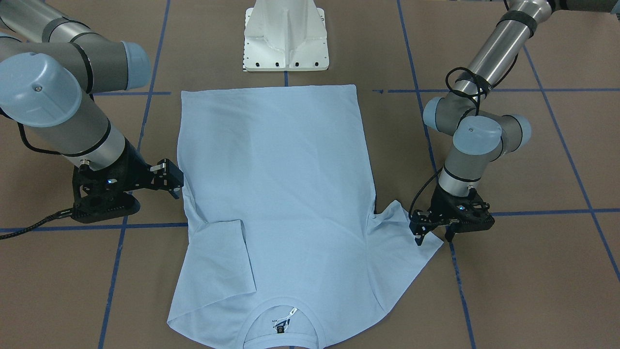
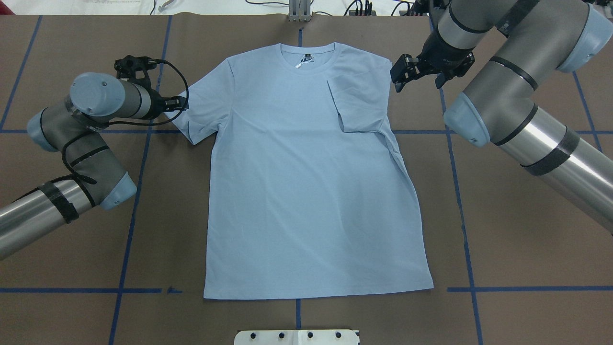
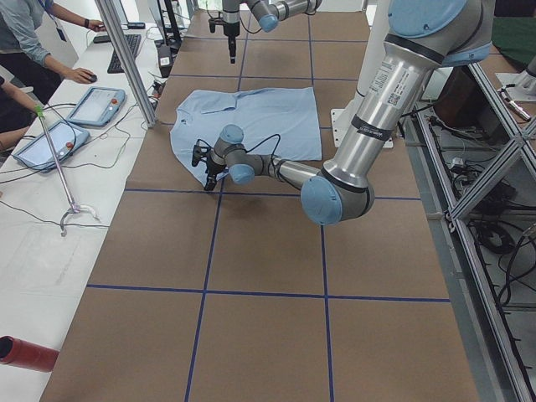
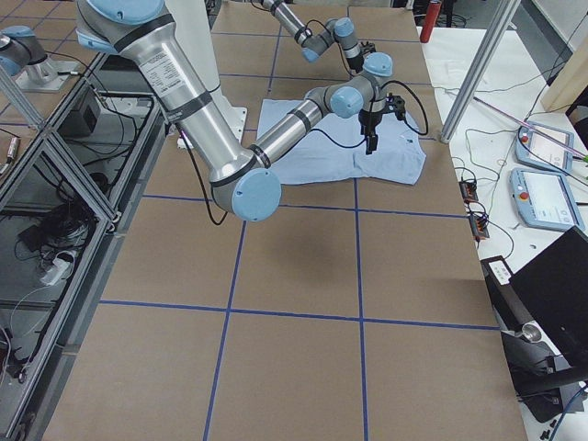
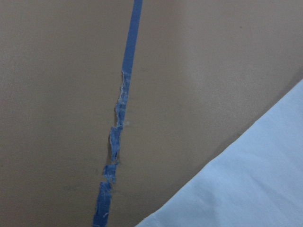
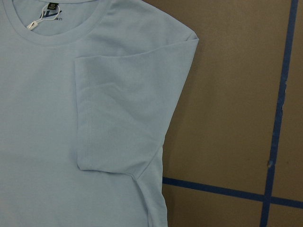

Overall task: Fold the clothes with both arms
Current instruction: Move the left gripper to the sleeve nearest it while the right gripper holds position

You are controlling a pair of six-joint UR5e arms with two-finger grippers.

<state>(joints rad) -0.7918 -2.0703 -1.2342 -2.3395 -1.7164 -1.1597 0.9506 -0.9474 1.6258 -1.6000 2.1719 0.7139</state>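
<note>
Front-facing view: the pale blue T-shirt [image 1: 276, 184] lies flat in the middle of the brown table [image 1: 533, 281], collar at the bottom edge of the frame and hem up near the white pedestal [image 1: 286, 34]. The sleeve at lower left [image 1: 227, 257] is folded in over the body. The sleeve at lower right [image 1: 404, 242] is spread out. The left gripper [image 1: 434, 237] sits at that spread sleeve with its fingers apart and one tip right on the cloth edge. The right gripper [image 1: 170, 180] is at middle left, just beside the shirt's side edge, fingers apart too and holding nothing.

Overhead view: the collar is now at top centre, with the neck label [image 2: 306, 58] showing inside it. The left gripper is mostly hidden behind its own wrist by the sleeve at upper left. The right one hangs at upper right, next to the folded shoulder.

Left side view: the near arm reaches low to the shirt's near edge, and the far one hangs at the top of the frame. Someone's hand [image 3: 84, 75] rests on the bench at upper left.

Right side view: the near arm's gripper points down at the shirt's right end.

Left wrist cam: bare table, a ragged strip of blue tape [image 5: 118, 123], and shirt cloth in the lower right corner. No fingers in shot.

Right wrist cam: the folded sleeve and collar fill the left, with tape lines on the right.
</note>
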